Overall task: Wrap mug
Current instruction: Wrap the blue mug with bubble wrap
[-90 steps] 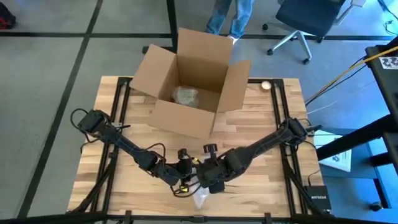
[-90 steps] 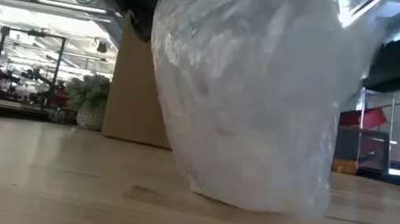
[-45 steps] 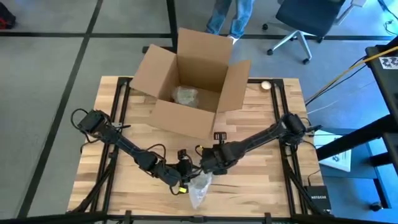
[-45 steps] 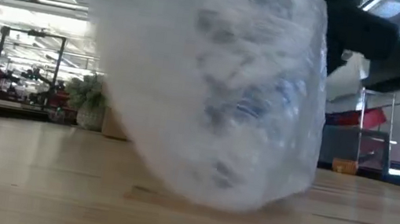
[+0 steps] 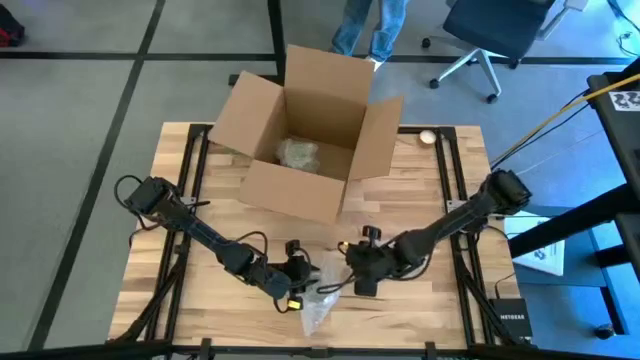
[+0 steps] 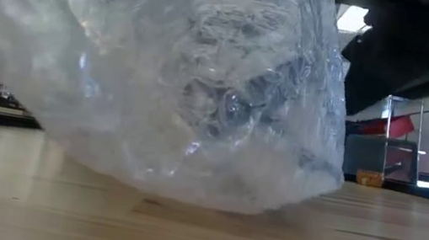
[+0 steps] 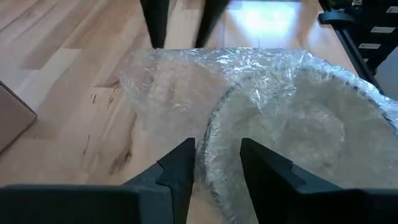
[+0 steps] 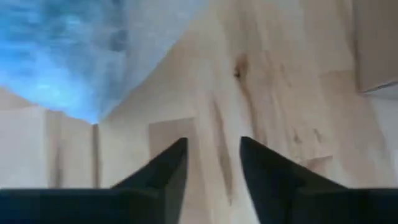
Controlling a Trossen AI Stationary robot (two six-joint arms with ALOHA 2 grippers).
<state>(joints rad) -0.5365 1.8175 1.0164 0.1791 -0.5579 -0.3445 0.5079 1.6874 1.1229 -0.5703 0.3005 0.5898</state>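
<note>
The mug (image 7: pixel 298 130) is bundled in clear bubble wrap (image 5: pixel 320 302) and lies near the table's front edge; in the low view the bundle (image 6: pixel 193 91) fills the picture and its underside rests on the wood. My left gripper (image 5: pixel 303 287) is shut on it from the left. My right gripper (image 5: pixel 350 278) stands open just right of the bundle, touching nothing; its two fingers (image 7: pixel 155 22) show beyond the wrap in the left wrist view, and only bare wood lies between them in its own view (image 8: pixel 211 168). My left gripper pinches the wrapped mug's rim (image 7: pixel 208 155) between its two fingers, one finger (image 7: pixel 264 171) over the wrap-covered mouth and the other (image 7: pixel 177 171) outside the wall. It reaches in low from the table's left. The bundle rests on the table, loose wrap spreading beyond it.
An open cardboard box (image 5: pixel 300 140) stands at the table's far middle with a wrapped bundle (image 5: pixel 298 153) inside. A small round thing (image 5: pixel 428 137) lies at the far right. A person's legs (image 5: pixel 368 25) and an office chair (image 5: pixel 490 40) are beyond the far edge.
My right gripper has come off the bundle, risen toward the box, then gone toward the table's right edge. The wrapped mug has tipped from upright to lying lower and wider on the wood, its wrap spread out. My left gripper has kept its hold.
</note>
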